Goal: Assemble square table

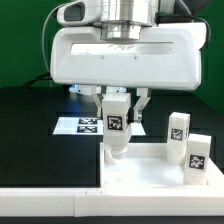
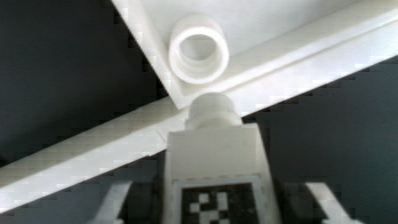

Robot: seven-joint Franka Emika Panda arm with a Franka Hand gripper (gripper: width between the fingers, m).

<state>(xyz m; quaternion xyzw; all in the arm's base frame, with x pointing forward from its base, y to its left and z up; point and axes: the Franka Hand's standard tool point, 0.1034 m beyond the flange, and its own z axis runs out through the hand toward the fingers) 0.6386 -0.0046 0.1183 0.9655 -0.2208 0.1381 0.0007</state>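
Observation:
My gripper is shut on a stubby white leg with a black-and-white tag and holds it upright. The leg's lower end is at the near corner of the square top, on the exterior view's left side of it. In the wrist view the gripper grips the leg with the tag facing the camera. The leg's rounded tip lies just short of a round corner socket in the top's corner. Whether the tip touches the top I cannot tell.
Two more tagged white legs stand at the exterior view's right, by the top's right side. The marker board lies on the black table behind the gripper. A long white rail runs along the front.

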